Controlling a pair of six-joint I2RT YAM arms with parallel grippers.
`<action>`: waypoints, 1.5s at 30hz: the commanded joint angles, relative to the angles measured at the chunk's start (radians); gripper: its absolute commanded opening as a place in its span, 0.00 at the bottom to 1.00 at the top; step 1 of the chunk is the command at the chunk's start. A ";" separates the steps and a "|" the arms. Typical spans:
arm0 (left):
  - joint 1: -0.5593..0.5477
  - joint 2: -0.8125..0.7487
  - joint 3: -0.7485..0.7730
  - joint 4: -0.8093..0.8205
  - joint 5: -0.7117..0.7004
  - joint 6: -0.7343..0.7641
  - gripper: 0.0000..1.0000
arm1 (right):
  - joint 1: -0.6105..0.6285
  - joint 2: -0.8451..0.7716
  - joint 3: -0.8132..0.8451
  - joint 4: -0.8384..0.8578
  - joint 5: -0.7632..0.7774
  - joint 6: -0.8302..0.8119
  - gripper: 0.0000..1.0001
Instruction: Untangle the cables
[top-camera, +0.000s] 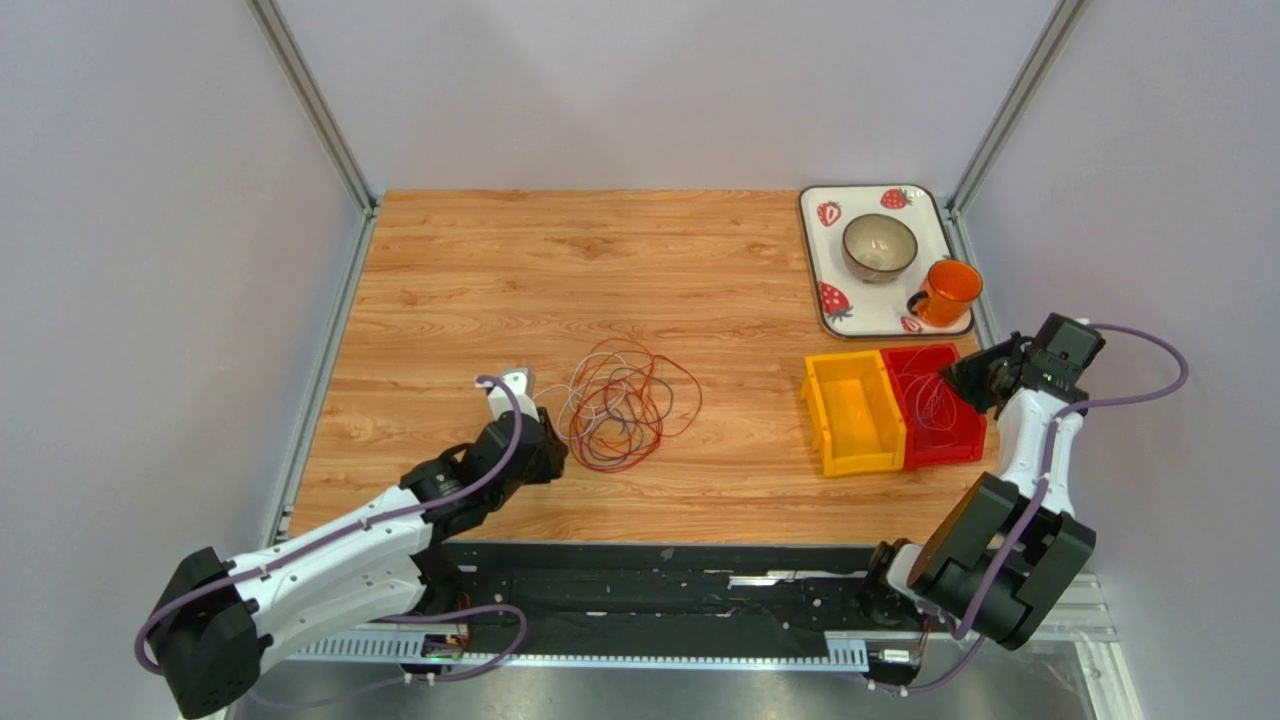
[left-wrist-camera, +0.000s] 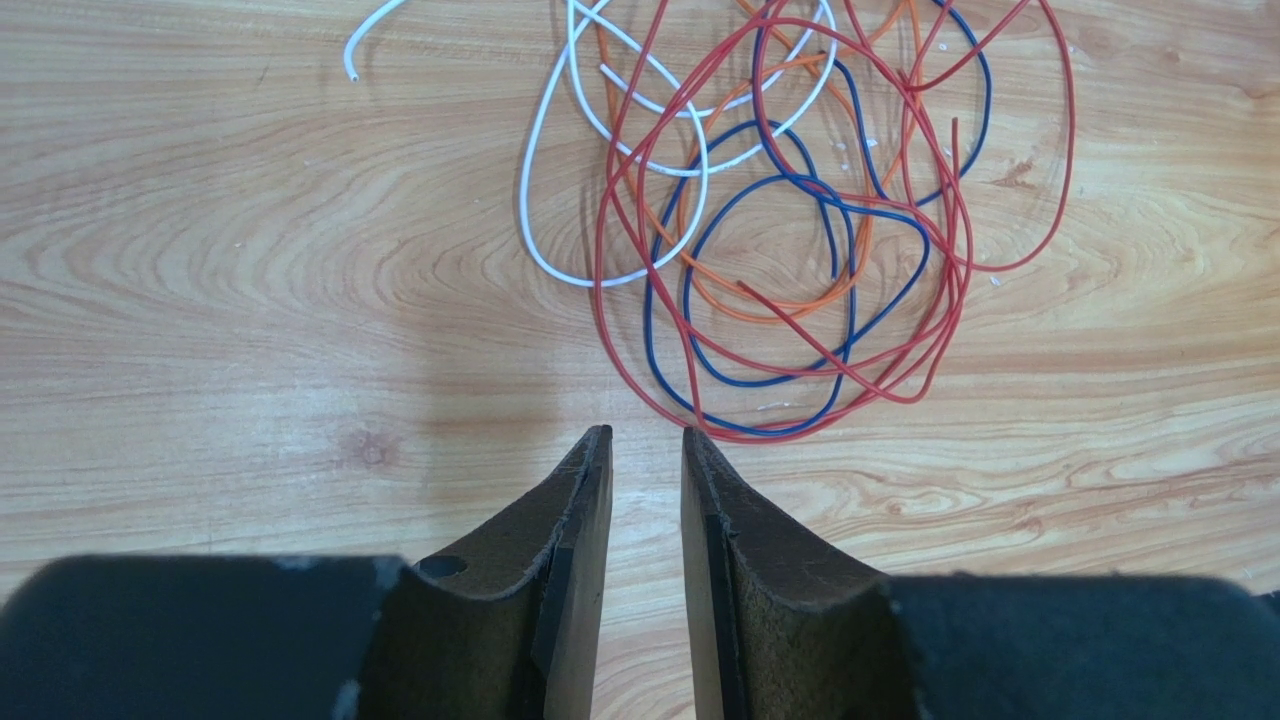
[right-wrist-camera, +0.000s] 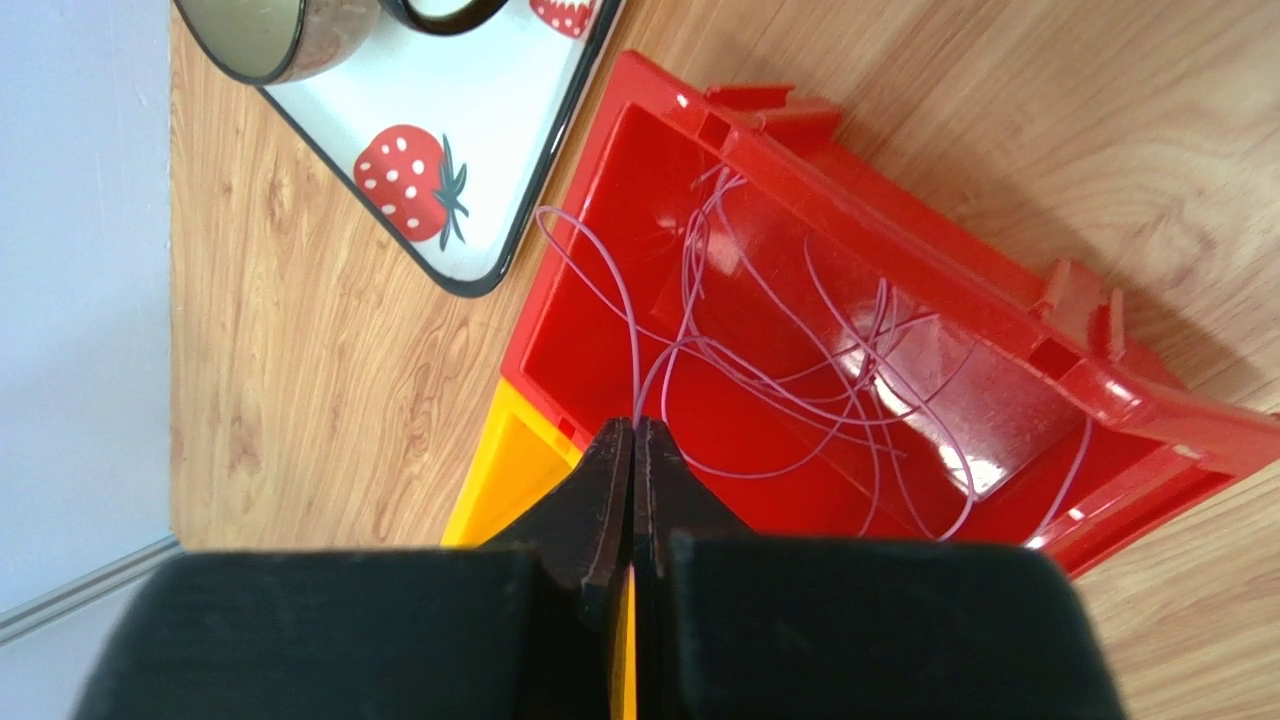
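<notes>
We see the tangled cables (top-camera: 619, 402) on the bench (top-camera: 451, 270) at the centre of the top view. They fill the upper middle of the left wrist view as red, orange, blue and white loops crossing one another. The left pincer (left-wrist-camera: 646, 443) hovers just short of them at lower centre, its jaws parted by a narrow gap with nothing between. The right pincer (right-wrist-camera: 634, 428) is pressed closed above the red bin (right-wrist-camera: 579, 323). A thin lilac cable (right-wrist-camera: 781, 375) coiled in that bin runs up into its tips, so it seems pinched there. We judge this strand is ready to drop, and we should let go low so it lands inside. Next we take the white cable (left-wrist-camera: 523, 195), outermost at upper left. We grip it alone and draw it slowly away from the red loops.
</notes>
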 joint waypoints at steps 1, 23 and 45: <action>-0.006 -0.020 -0.008 0.035 -0.003 -0.002 0.32 | -0.003 0.011 0.027 0.028 0.053 -0.057 0.00; -0.004 -0.056 -0.026 0.038 -0.003 0.003 0.32 | 0.227 0.101 0.023 0.017 0.501 -0.109 0.02; -0.004 -0.066 -0.031 0.040 -0.003 0.004 0.32 | 0.533 -0.079 0.305 -0.231 0.609 -0.167 0.40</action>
